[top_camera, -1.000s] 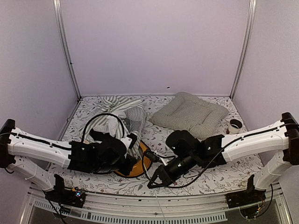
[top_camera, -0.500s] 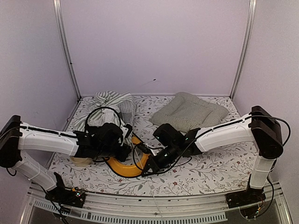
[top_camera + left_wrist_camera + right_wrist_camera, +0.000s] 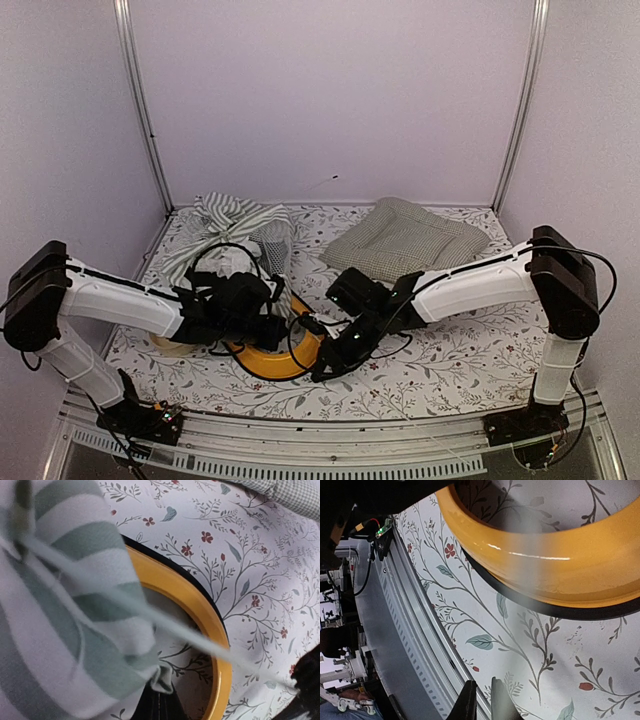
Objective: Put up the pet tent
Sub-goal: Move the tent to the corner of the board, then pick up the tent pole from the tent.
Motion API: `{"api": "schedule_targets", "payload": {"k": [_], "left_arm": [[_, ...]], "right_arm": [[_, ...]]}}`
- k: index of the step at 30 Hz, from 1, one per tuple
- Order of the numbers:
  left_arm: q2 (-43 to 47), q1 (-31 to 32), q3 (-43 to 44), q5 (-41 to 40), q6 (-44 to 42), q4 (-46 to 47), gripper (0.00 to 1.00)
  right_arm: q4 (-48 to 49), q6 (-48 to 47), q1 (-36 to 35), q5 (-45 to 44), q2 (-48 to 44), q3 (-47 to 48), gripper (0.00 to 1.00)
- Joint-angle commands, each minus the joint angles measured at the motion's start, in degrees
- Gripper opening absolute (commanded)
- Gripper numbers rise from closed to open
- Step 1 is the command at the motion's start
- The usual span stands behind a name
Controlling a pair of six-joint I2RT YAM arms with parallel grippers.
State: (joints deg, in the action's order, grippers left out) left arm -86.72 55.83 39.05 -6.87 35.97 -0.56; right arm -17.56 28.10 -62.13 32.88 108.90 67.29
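The green-checked cushion [image 3: 405, 240] is lying flat at the back right of the floral tablecloth [image 3: 460, 372]. The yellow ring [image 3: 275, 365] is sitting well apart from it, near the front and left of centre. A black edge [image 3: 530, 605] is showing under the ring's glossy band, resting on the cloth.

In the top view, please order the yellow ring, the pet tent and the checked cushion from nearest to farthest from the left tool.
1. The pet tent: its striped fabric reaches the left tool itself, at the back left.
2. The yellow ring: on the table, just beneath and right of the tool.
3. The checked cushion: far off, at the back right.
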Motion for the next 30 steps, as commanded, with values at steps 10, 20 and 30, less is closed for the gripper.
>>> {"api": "schedule_targets", "payload": {"k": [10, 20, 30], "left_arm": [[-3.5, 0.2, 2.6, 1.0, 3.2, -1.1, 0.0], [-3.3, 0.2, 1.7, 0.9, 3.4, -1.1, 0.0], [-0.7, 0.2, -3.1, 1.5, 3.7, 3.6, 0.0]], "right_arm": [[-3.3, -3.9, 1.1, -4.2, -7.6, -6.1, 0.55], [-7.8, -5.2, 1.1, -2.6, -17.4, -13.9, 0.86], [-15.1, -6.9, 1.2, -1.1, -25.8, -16.6, 0.91]]}}
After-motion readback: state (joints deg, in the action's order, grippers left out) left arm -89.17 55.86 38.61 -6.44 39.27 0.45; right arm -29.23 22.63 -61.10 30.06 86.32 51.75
